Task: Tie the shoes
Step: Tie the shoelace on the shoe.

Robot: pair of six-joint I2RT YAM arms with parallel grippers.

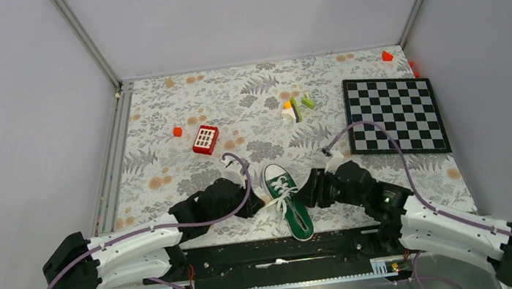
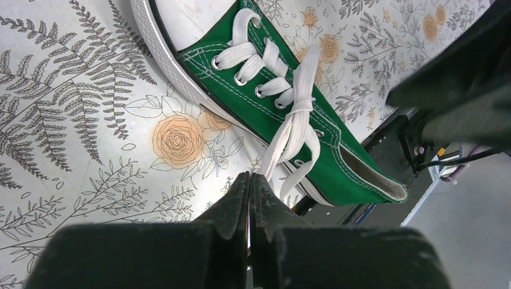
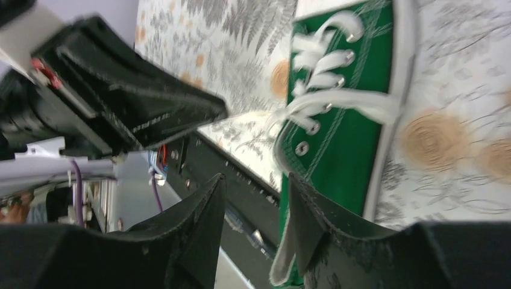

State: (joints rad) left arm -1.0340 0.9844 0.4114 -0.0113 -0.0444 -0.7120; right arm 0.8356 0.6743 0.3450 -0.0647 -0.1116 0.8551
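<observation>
Green sneaker (image 1: 291, 203) at near desk (image 1: 161, 119) edge, toe far. Left fingers (image 2: 244, 188) clenched on white lace (image 2: 289, 135); right fingers (image 3: 208, 198) released, other lace (image 3: 282, 253) ahead of them.

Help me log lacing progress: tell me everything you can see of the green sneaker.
The green sneaker is a canvas low-top with white rubber toe cap, white sole edge and metal eyelets. It stands on its sole on the floral tablecloth, toe pointing away from the arms, heel by the near edge. Its white laces are crossed in one simple knot, no bow. One end runs into the shut left gripper; another hangs beside the open right gripper.
</observation>
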